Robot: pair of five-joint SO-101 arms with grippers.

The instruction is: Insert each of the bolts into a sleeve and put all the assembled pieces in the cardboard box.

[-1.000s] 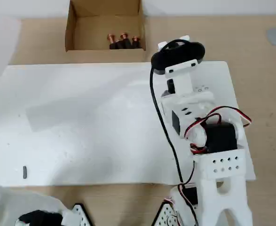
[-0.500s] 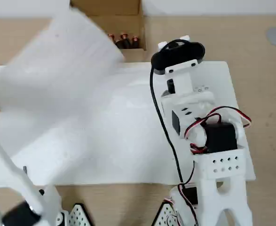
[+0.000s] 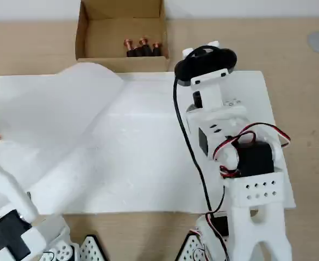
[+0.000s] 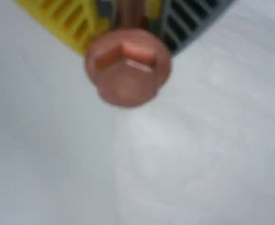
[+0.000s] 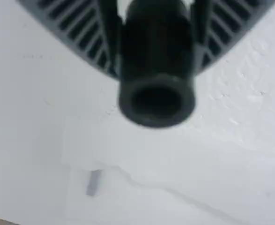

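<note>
The left tool (image 4: pixel 130 14) is closed on a copper bolt (image 4: pixel 128 68), pinching the shank between one yellow jaw and one dark, with the hex head sticking out free. The right tool (image 5: pixel 156 28) is clamped round a black sleeve (image 5: pixel 157 89), whose open bore faces outward. Both hang over the foam sheet (image 3: pixel 148 157) on the counter (image 3: pixel 300 81). At the far side, the box (image 3: pixel 83 32) holds four assembled pieces (image 3: pixel 142 48). The bolt looks light, stiff and smooth, so it could twist in the grip; holding the shank near the head suits it. The sleeve looks rigid and apt to roll, so it is best gripped across its middle with the mouth left clear.
</note>
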